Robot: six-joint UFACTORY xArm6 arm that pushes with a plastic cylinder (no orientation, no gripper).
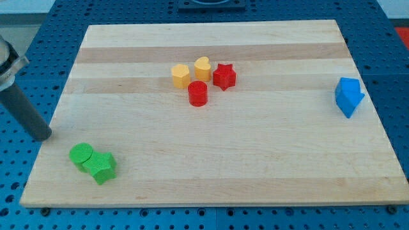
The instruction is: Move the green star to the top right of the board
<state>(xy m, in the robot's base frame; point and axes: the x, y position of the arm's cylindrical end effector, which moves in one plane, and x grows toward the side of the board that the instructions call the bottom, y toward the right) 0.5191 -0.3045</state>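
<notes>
The green star (102, 167) lies near the board's bottom left corner, touching a green round block (81, 155) on its upper left. My tip (44, 136) is at the board's left edge, to the upper left of both green blocks and apart from them. The rod rises from it toward the view's upper left. The wooden board (255, 147) fills most of the view.
A cluster sits at the top middle: a yellow hexagon (181, 75), a yellow heart (202, 67), a red star (224, 76) and a red cylinder (198, 93). Blue blocks (348, 96) lie at the right edge.
</notes>
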